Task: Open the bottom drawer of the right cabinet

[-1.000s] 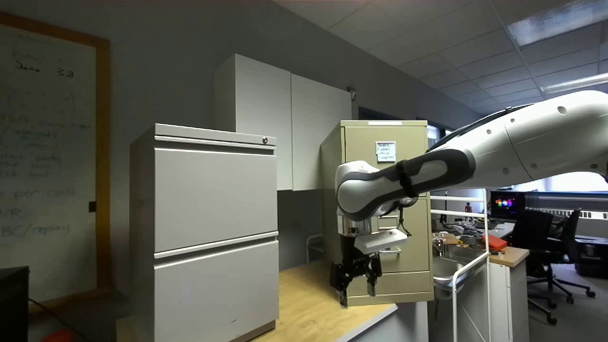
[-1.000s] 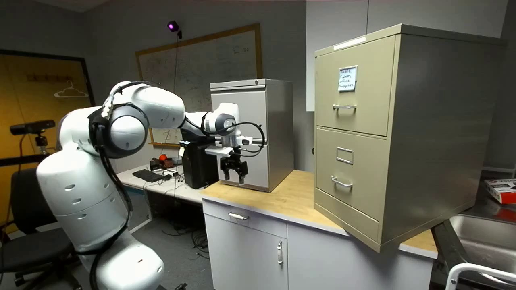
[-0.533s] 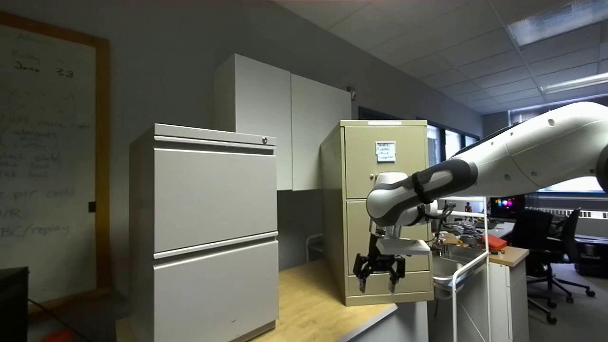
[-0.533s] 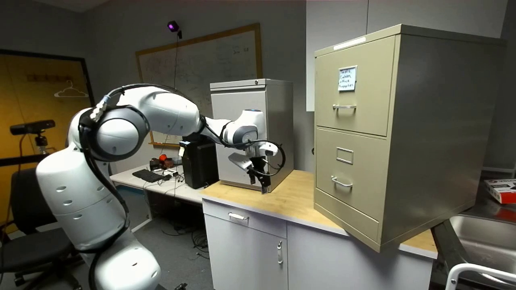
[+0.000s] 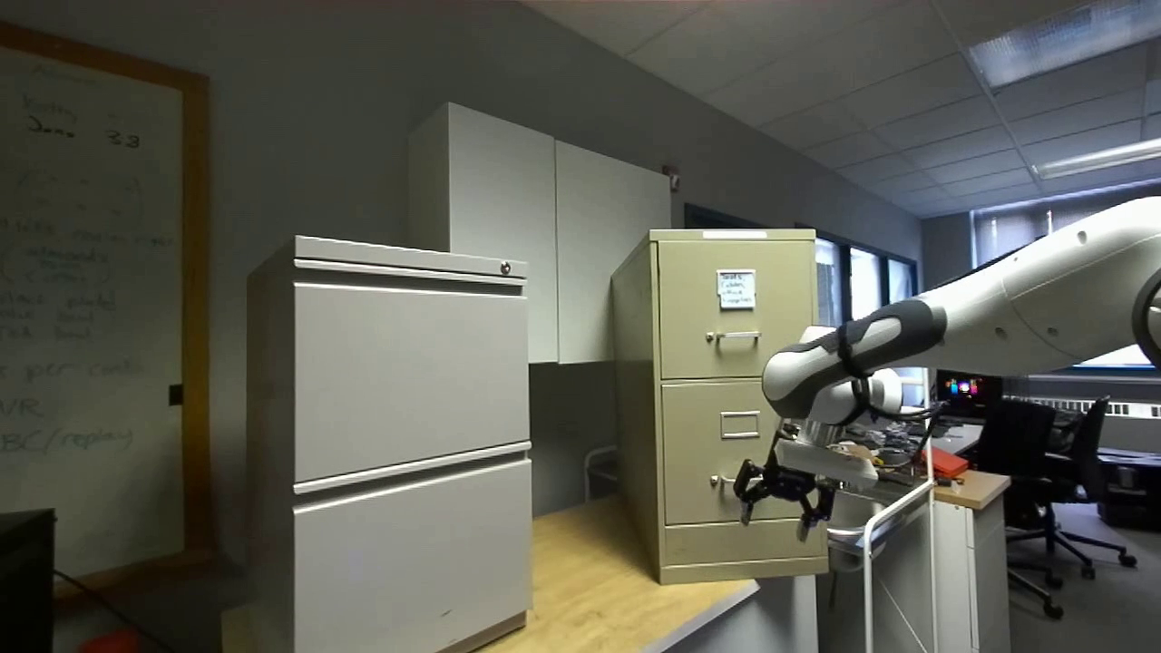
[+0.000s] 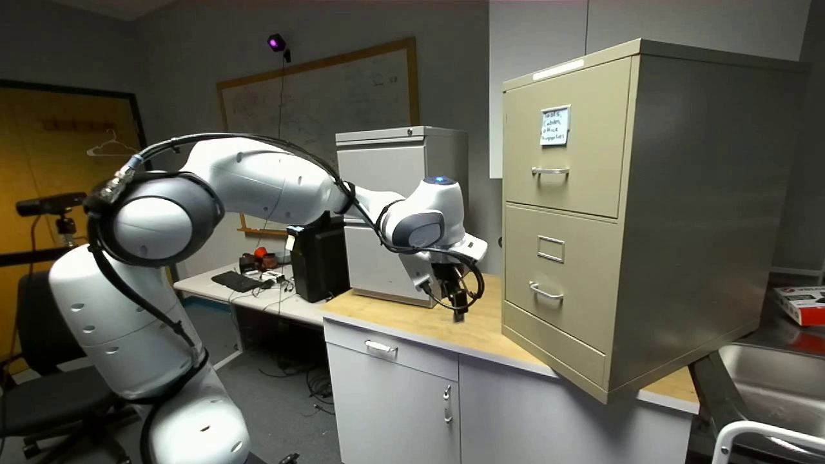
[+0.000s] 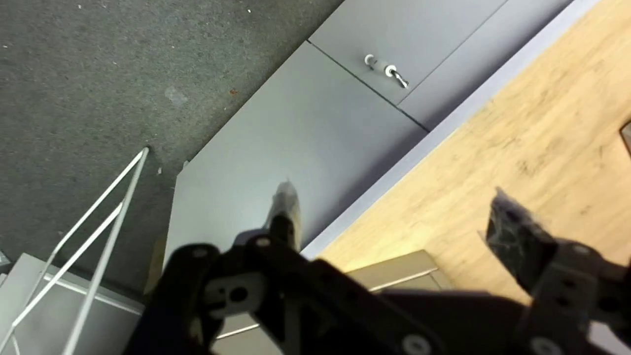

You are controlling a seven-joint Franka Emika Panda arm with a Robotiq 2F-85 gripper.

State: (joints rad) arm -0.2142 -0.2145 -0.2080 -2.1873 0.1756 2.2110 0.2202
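Note:
The right cabinet, a tall beige metal filing cabinet, shows in both exterior views [image 5: 637, 408] [image 6: 702, 212]. Its bottom drawer [image 6: 586, 270] is shut, with a plain front and an empty card frame. The drawer's metal pull [image 6: 546, 291] shows in full in an exterior view; elsewhere my gripper [image 5: 775, 523] partly covers it. My gripper [image 6: 458, 313] hangs apart from the drawer front, fingers pointing down and tilted. In the wrist view the gripper [image 7: 393, 193] is open and empty. The cabinet's lower edge [image 7: 394, 268] shows there behind the jaws; the pull is hidden.
A pale grey two-drawer cabinet [image 5: 408, 381] stands on the wooden counter [image 6: 445, 322]. The counter's front has drawer and door handles [image 6: 447, 404]. A white metal rail [image 5: 930, 435] and a sink [image 6: 780, 367] lie beside the beige cabinet.
My gripper has moved right in both exterior views, nearer the beige cabinet's front, and has turned and tilted. It stays open. The upper drawer's pull is now uncovered. The drawers have not moved.

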